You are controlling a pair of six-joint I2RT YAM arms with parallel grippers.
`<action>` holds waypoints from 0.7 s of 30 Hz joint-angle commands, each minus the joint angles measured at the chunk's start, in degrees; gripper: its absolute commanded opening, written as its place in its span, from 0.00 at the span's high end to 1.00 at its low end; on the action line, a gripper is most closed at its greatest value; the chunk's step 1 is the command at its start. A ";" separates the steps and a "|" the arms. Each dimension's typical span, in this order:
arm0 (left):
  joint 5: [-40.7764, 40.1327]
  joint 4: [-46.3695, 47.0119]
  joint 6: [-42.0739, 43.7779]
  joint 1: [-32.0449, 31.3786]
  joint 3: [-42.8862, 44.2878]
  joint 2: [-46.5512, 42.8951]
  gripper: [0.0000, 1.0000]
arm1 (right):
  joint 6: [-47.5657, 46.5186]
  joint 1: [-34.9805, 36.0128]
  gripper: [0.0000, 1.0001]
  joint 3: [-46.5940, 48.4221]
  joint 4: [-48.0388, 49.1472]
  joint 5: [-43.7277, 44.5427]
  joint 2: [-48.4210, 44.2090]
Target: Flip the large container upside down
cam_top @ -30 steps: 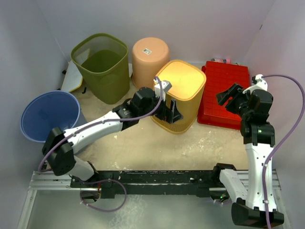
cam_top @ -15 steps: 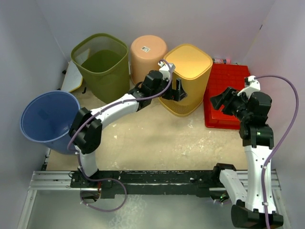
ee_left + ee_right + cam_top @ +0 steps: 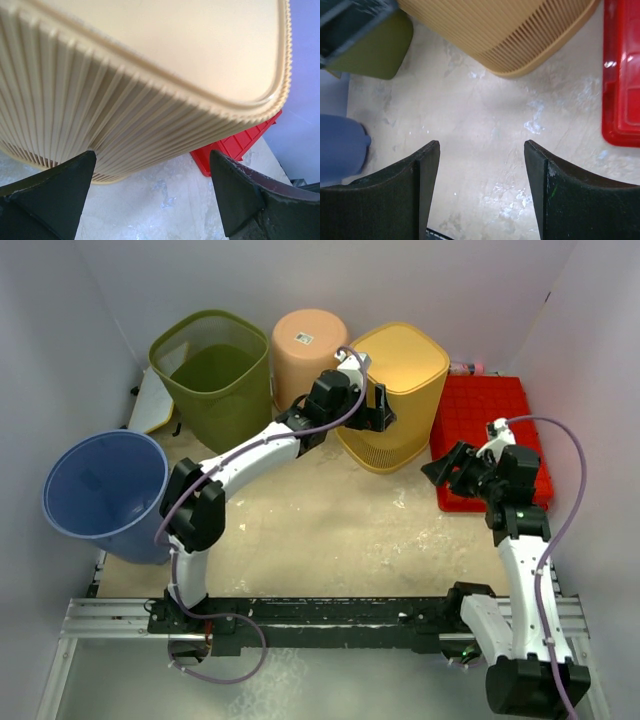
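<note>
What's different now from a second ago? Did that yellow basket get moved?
The yellow basket slid a little further back, still standing base-up beside the peach bin. The left gripper followed and is open at its ribbed side. The right gripper, open, drew nearer along the red tray. Green bin and blue bucket stayed put.

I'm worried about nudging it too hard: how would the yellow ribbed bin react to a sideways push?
The yellow ribbed bin looks like thin slotted plastic, so probably light and easily shoved. It stands tall, so a high push might tip it, while a low one likely slides it across the table. The thin ribs may flex.
</note>
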 commanded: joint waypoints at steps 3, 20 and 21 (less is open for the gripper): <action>-0.96 -0.94 2.17 0.27 2.70 -8.79 0.08 | 9.96 4.84 0.29 -8.12 17.18 -3.12 3.28; -17.46 -12.31 4.88 0.25 -7.67 -34.51 0.08 | 21.73 21.14 0.27 -7.08 49.66 18.04 29.13; -18.65 -13.11 5.05 0.29 -8.67 -35.59 0.08 | 21.67 21.14 0.27 -5.83 49.78 19.04 31.28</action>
